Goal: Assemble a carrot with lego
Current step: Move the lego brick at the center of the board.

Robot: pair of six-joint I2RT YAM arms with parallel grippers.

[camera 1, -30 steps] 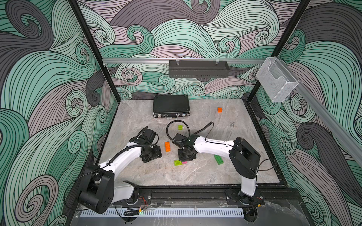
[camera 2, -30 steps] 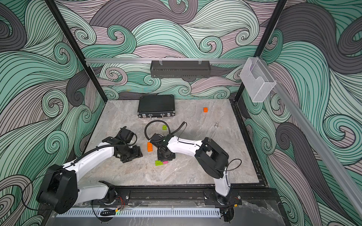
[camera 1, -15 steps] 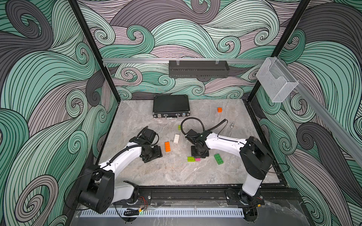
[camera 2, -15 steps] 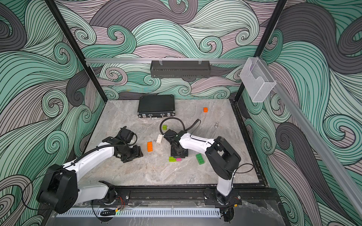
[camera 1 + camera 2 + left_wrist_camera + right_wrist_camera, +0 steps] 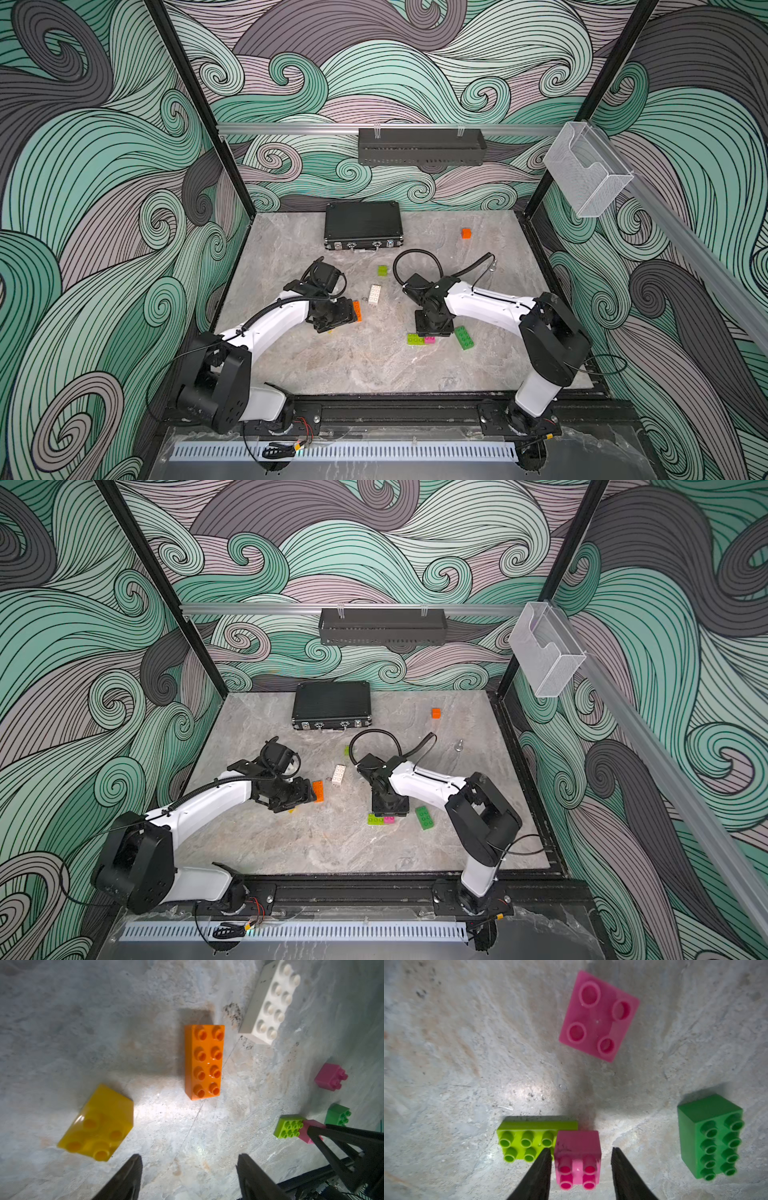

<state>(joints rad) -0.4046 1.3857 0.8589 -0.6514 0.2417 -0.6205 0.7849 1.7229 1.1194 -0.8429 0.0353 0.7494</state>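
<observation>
pink brick (image 5: 430, 340) half hidden under right arm (image 5: 482, 301), tiny metal bit (image 5: 492, 268) unidentifiable

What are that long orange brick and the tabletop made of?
The orange brick looks like glossy moulded plastic: light glints on its smooth studs. The tabletop looks like grey veined stone or a stone-look laminate, fairly matte; I cannot tell which.

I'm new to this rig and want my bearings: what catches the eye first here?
Swirling teal and grey walls dominate, wrapped around a grey stone table. On it lie bright scattered bricks: the left gripper is open beside an orange brick, and the right gripper straddles a pink brick beside a lime brick.
</observation>
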